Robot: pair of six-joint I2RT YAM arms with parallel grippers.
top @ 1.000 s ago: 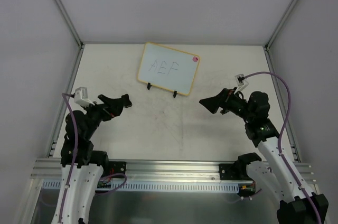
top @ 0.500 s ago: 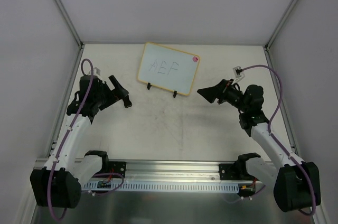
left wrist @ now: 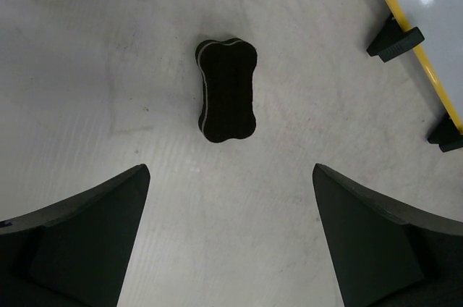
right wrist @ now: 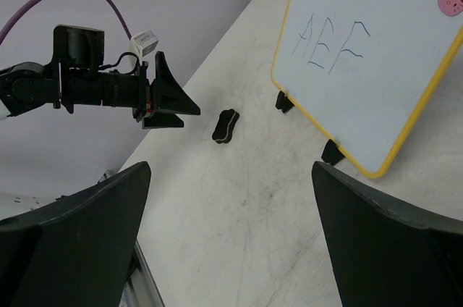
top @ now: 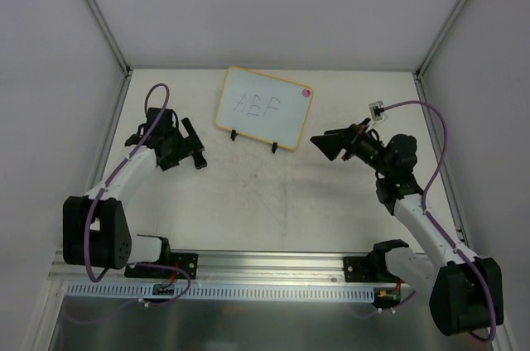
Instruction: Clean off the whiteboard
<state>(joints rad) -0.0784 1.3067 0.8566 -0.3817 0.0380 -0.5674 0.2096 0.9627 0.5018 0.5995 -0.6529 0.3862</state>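
Whiteboard (top: 263, 108) on black feet (top: 235, 135), face nearward; long axis left-right, slightly skewed

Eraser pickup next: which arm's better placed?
Left. The left gripper hangs open close to the black eraser, which lies centred ahead of its fingers in the left wrist view. The right gripper, also open, is across the table, right of the whiteboard and farther from the eraser.

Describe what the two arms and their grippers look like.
The left arm and right arm have white link shells with black joints. A purple cable loops along each one. The left gripper and right gripper are black, with broad wedge-shaped fingers.
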